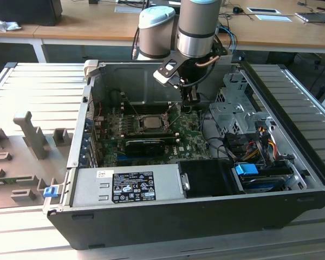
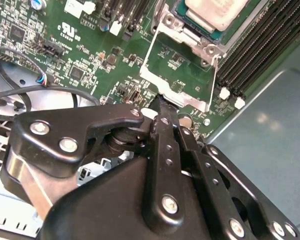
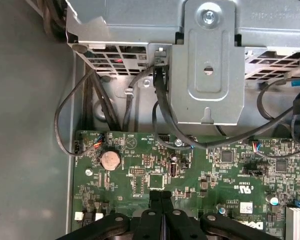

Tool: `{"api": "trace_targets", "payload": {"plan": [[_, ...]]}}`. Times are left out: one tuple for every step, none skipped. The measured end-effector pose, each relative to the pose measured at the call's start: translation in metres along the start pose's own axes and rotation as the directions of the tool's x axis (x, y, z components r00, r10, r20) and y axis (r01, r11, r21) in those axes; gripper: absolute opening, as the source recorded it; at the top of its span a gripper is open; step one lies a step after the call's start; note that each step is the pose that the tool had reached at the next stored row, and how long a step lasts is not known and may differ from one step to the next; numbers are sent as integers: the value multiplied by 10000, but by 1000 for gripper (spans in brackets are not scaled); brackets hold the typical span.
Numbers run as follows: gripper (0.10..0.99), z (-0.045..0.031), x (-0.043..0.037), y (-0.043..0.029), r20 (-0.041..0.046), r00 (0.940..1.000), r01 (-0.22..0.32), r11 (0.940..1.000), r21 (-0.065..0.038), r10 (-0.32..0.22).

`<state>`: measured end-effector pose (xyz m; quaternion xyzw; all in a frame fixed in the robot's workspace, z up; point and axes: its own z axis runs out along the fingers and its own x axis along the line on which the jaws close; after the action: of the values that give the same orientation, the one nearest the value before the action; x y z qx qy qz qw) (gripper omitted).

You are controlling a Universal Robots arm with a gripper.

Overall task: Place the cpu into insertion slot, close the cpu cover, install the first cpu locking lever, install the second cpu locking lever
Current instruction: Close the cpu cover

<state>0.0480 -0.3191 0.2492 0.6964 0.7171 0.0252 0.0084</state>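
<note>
CPU (image 2: 217, 12), pale flat sq., sat in black-rimmed slot (image 1: 136, 122); thin metal frame cover (image 2: 190, 101) stood open; pincer (image 2: 162, 104) closed, tips at cover edge.

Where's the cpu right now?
In the exterior view the cpu sits in the insertion slot on the green motherboard, to the exterior view's left of the gripper.

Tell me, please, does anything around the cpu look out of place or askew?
Nothing looks damaged. The things not in their place are a raised locking lever and the cover, flipped open beside the seated cpu, with green board showing through its cut-out. The shut tool is at the cover's free edge.
</note>
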Motion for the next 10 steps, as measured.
{"api": "trace_targets", "payload": {"plan": [[106,0,0,-5,-1,10000,-1,10000,0,1],[106,-1,0,-11,0,10000,0,10000,0,0],[106,-1,1,-16,0,10000,-1,10000,0,1],[106,-1,1,-21,0,10000,0,10000,0,0],[106,-1,1,-26,0,10000,0,10000,0,0],[106,-1,1,-30,0,10000,1,10000,0,-1],[106,-2,1,-40,1,10000,1,10000,0,-1],[106,-2,1,-47,0,10000,0,10000,0,0],[106,-3,2,-66,-1,10000,1,10000,0,-1],[106,-4,2,-78,0,10000,0,10000,0,0]]}}
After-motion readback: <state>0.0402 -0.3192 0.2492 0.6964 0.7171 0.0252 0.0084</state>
